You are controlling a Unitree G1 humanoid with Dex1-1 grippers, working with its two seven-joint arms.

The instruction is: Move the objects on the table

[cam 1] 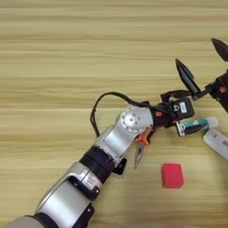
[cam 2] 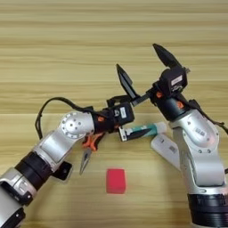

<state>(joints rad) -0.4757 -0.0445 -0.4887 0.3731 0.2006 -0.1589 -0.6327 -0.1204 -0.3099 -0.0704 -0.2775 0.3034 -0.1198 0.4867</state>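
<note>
The left claw lets go of the white-and-green tube over the bench, while the right claw hangs spread above, ready.

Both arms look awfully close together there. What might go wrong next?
1. The left claw lets go of the tube right under the open right claw, so the arms might bump.
2. The tube seems held near one end and could slip.
3. The left arm lies over the pliers and might drag them towards the red cube.
</note>
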